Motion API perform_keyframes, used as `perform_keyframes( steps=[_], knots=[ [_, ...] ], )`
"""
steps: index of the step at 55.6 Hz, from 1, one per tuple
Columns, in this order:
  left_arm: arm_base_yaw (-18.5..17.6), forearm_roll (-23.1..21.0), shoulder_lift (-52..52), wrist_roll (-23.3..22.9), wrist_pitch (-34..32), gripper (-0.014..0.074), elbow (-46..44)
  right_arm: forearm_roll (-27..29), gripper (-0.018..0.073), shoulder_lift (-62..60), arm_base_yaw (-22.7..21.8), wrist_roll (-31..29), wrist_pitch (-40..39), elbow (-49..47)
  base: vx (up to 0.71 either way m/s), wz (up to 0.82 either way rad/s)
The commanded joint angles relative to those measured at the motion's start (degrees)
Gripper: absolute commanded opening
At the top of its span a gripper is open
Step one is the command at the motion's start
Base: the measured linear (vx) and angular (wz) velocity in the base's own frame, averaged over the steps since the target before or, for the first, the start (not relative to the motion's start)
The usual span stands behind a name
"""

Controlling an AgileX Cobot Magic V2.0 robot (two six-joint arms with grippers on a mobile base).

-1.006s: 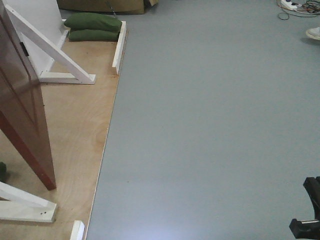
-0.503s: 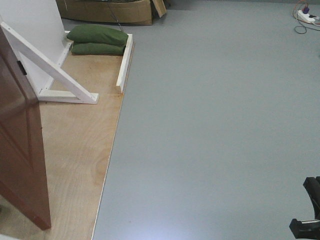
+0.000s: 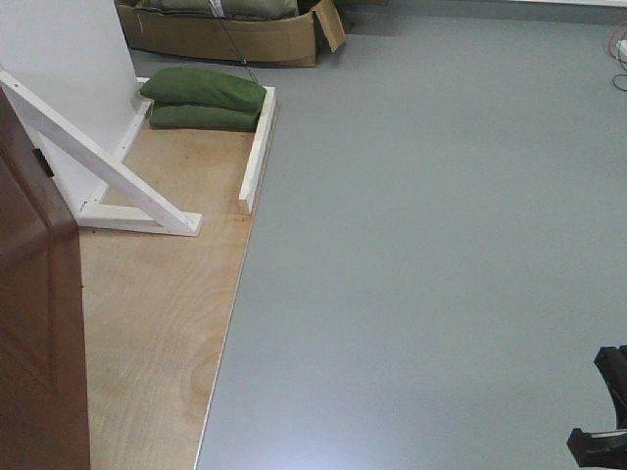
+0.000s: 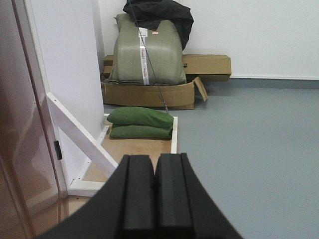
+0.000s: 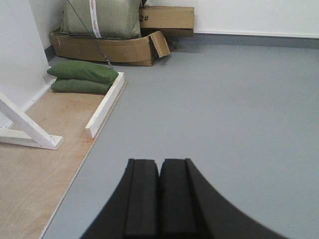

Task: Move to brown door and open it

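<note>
The brown door (image 3: 34, 323), glossy reddish-brown with panels, fills the lower left corner of the front view, with its edge facing me. It also shows as a shiny strip at the left of the left wrist view, brown door (image 4: 20, 149). My left gripper (image 4: 155, 158) is shut with nothing in it, pointing past the door's edge toward the plywood floor. My right gripper (image 5: 159, 162) is also shut and empty, over the grey floor to the right of the plywood.
A white panel (image 3: 69, 69) with a slanted white brace (image 3: 98, 157) stands behind the door on a plywood base (image 3: 157, 323). Green sandbags (image 3: 206, 98) and a cardboard box (image 3: 245, 34) lie beyond. A black robot part (image 3: 602, 411) shows at the lower right.
The view has moved forward and turned. The door has slid toward the lower left corner and looms larger. The sandbags and cardboard box have come further into view.
</note>
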Motion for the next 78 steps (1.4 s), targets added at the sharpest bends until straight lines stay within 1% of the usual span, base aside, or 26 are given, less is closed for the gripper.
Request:
perform_keyframes(
  steps=[1, 22, 61, 63, 65, 66, 67, 72, 74, 78],
  knots=[
    [-0.1, 0.0, -0.8, -0.4, -4.6, -0.0006, -1.3, -0.2, 0.0, -0.3, 0.1, -0.4, -4.7, 0.2, 0.25, 0.09],
    [-0.1, 0.0, -0.8, -0.4, -4.6, -0.0006, -1.3, -0.2, 0.0, -0.3, 0.1, -0.4, -4.7, 0.2, 0.16, 0.07],
    [-0.1, 0.2, -0.8, -0.1, -4.6, -0.0006, -1.3, -0.2, 0.0, -0.3, 0.1, -0.4, -4.7, 0.2, 0.01, 0.01],
    [-0.1, 0.8, -0.8, 0.4, -4.8, -0.0006, -1.3, -0.2, 0.0, -0.3, 0.1, -0.4, -4.7, 0.2, 0.0, 0.0],
    [-0.1, 2.7, -0.8, 1.8, -4.9, -0.0006, -1.3, -0.2, 0.0, -0.3, 0.1, -0.4, -4.7, 0.2, 0.0, 0.0],
    [-0.1, 4.7, -0.8, 3.0, -4.8, -0.0006, -1.3, -0.2, 0.0, -0.3, 0.1, -0.4, -4.7, 0.2, 0.0, 0.0],
    [-0.1, 5.7, -0.8, 3.8, -4.8, -0.0006, -1.3, -0.2, 0.0, -0.3, 0.1, -0.4, -4.7, 0.2, 0.0, 0.0],
    [-0.1, 10.2, -0.8, 5.4, -4.7, -0.0006, -1.3, -0.2, 0.0, -0.3, 0.1, -0.4, -4.6, 0.2, 0.0, 0.0],
    [-0.1, 11.0, -0.8, 5.6, -4.4, -0.0006, -1.3, -0.2, 0.0, -0.3, 0.1, -0.4, -4.4, 0.2, 0.0, 0.0],
    [-0.1, 10.7, -0.7, 5.5, -4.9, -0.0006, -1.6, -0.2, 0.0, -0.3, 0.1, -0.4, -4.5, 0.2, 0.0, 0.0]
  ],
)
